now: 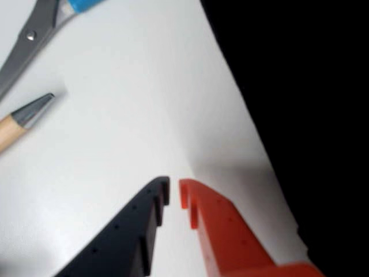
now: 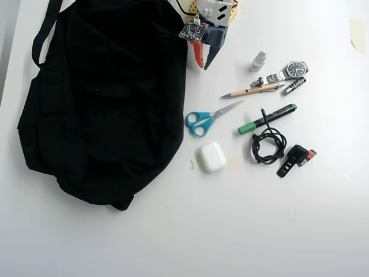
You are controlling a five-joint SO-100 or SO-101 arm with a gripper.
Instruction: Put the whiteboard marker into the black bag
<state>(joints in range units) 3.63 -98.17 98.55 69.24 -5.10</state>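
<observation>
- The claw (image 2: 204, 62) hangs empty at about twelve o'clock in the overhead view, its black and orange fingers nearly together with only a slim gap, just beside the black bag (image 2: 104, 104).
- The whiteboard marker (image 2: 267, 119) lies on the counter (image 2: 259, 231) toward four o'clock from the claw, past the scissors (image 2: 207, 118) and tan pen (image 2: 253, 90), touching the coiled cable (image 2: 267, 144).
- To my eye the reach comes first: spread the fingers, cross the barrel midway, avoid the cable.
- In the wrist view the marker is out of frame; the bag's opening cannot be made out.
</observation>
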